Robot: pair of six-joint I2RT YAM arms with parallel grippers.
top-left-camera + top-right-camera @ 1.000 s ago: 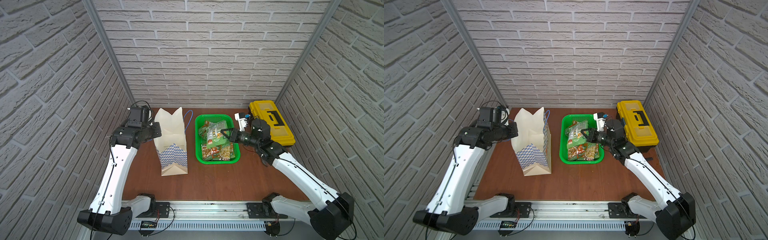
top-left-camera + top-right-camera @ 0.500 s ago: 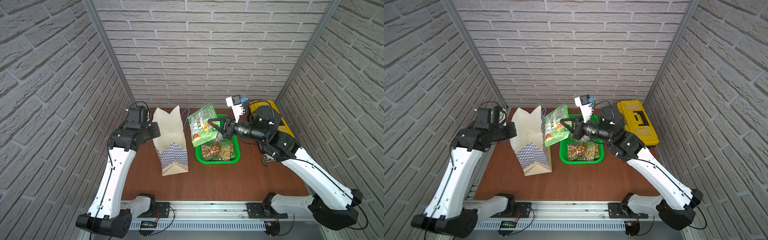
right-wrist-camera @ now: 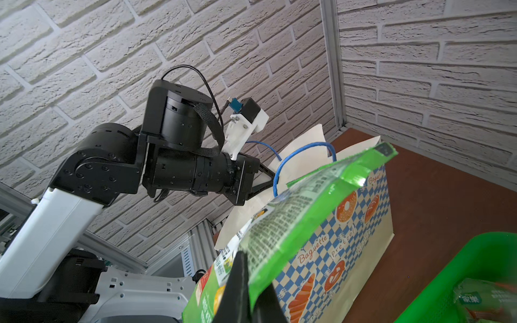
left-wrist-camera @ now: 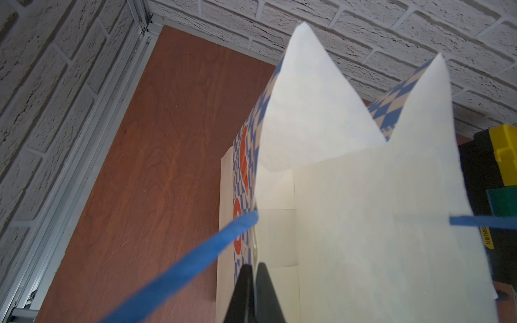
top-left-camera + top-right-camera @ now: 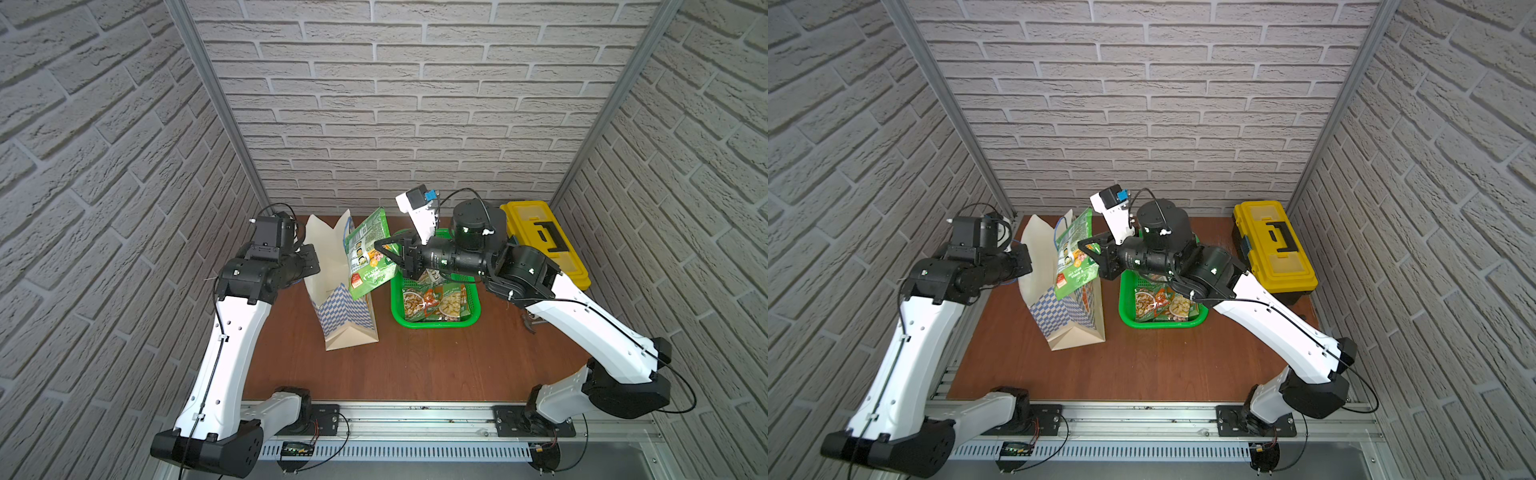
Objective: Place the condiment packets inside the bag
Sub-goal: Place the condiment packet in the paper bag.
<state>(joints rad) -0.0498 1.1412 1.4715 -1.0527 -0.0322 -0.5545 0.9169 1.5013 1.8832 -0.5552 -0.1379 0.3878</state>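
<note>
While your left gripper (image 4: 255, 268) pinches the bag (image 5: 332, 266) by its left wall, jaws closed on the paper, the mouth stands open toward the left rear of the bench (image 5: 415, 365). Held packet (image 5: 368, 257) hangs tilted at the bag's right rim, nipped in the closed right gripper (image 5: 388, 253). Risk: its lower corner looks outside the wall, so it may snag the rim or the blue cord handle (image 3: 319, 144) and buckle the paper; if you release early it drops on the bench. Basket (image 5: 434, 323) with the remaining packets (image 5: 434, 301) sits just beside; yellow toolbox (image 5: 540, 241) at the right rear corner, out of your path
</note>
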